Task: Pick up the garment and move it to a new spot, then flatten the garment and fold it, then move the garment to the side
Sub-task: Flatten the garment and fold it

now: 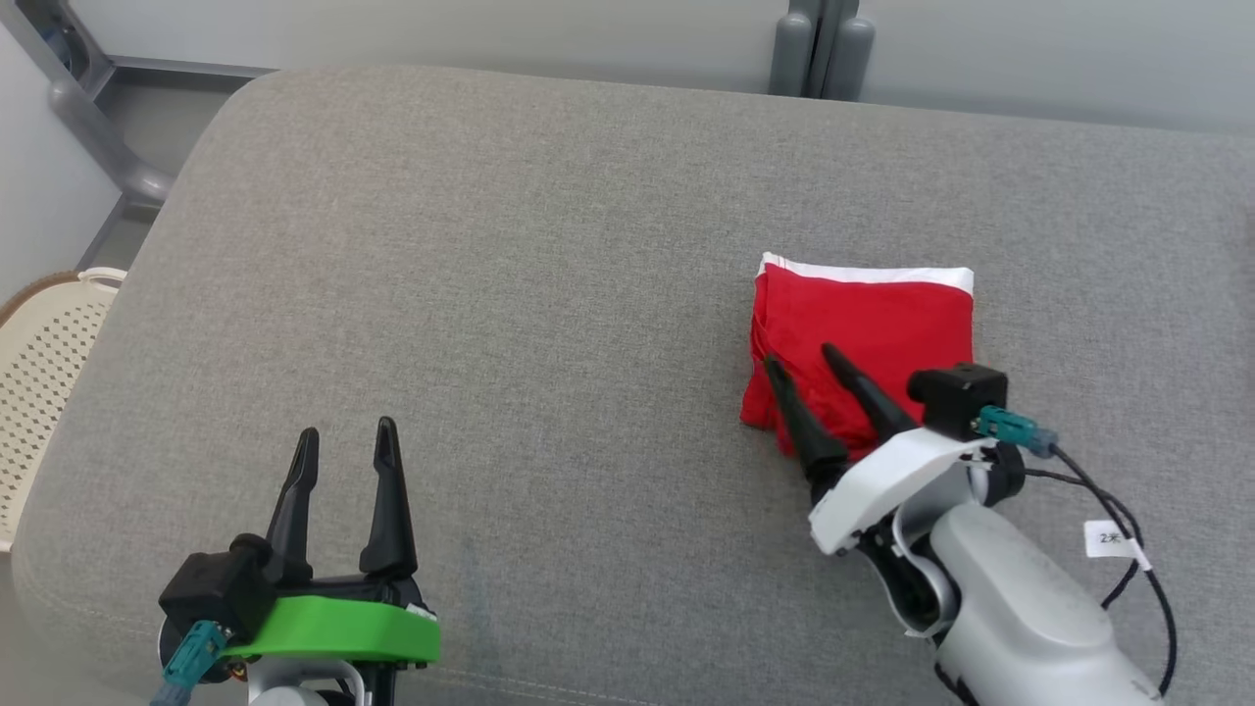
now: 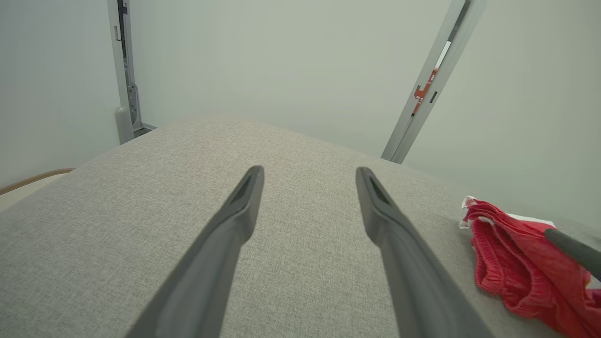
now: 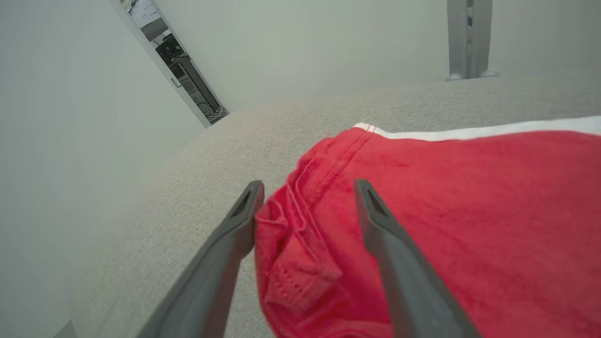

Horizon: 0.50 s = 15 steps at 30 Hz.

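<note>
The right gripper [image 1: 799, 355], fingers spread, straddles the left edge of the folded red garment [image 1: 873, 324] on the grey cushion [image 1: 539, 245]; the left gripper [image 1: 349, 428], also spread, hovers well apart.

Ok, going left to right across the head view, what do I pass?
From the left: cream perforated basket → left gripper → red garment → white cable tag. The right gripper overlaps the garment, so it is left out.

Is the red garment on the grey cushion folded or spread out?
Folded: the red garment lies as a compact rectangle, and stacked layers show along its edge beside the open right gripper.
</note>
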{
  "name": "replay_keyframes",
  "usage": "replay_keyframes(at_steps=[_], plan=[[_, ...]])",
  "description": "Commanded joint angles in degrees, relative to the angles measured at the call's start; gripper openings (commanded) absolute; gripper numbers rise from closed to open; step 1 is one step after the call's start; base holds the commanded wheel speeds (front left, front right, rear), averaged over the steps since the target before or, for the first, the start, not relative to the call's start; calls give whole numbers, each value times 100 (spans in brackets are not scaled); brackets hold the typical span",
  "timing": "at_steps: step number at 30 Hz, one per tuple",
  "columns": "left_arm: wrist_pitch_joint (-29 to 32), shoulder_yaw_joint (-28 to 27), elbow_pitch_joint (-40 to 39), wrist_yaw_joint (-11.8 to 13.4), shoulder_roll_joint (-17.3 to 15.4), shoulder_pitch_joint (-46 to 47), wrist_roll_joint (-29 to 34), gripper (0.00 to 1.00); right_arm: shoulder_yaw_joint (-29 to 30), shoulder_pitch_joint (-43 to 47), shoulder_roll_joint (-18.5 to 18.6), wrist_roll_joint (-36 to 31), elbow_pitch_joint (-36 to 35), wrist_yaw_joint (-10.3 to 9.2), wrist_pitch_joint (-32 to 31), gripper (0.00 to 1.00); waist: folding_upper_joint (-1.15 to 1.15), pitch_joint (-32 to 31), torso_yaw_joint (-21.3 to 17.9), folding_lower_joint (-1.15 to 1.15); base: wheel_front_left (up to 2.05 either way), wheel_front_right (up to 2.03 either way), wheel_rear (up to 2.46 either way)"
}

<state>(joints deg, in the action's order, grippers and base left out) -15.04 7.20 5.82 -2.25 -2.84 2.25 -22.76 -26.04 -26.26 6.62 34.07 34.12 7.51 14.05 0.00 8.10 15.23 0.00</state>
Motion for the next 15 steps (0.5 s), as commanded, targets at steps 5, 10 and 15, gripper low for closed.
replay_keyframes(at_steps=[5, 10, 15], plan=[[-16, -52, 1, -9, -14, -22, 47, 100, 500, 177, 480, -25, -305, -6, 103, 100, 0, -66, -105, 0, 0, 0, 0], [-16, -48, 10, -30, -15, 19, 61, 100, 1048, 280, 811, -113, -403, -5, 109, 100, 0, -49, -130, 0, 0, 0, 0], [-16, -32, 22, -62, -14, 96, 87, 100, 1156, 350, 861, -306, -257, -5, 114, 0, 0, 11, -85, 0, 0, 0, 0]])
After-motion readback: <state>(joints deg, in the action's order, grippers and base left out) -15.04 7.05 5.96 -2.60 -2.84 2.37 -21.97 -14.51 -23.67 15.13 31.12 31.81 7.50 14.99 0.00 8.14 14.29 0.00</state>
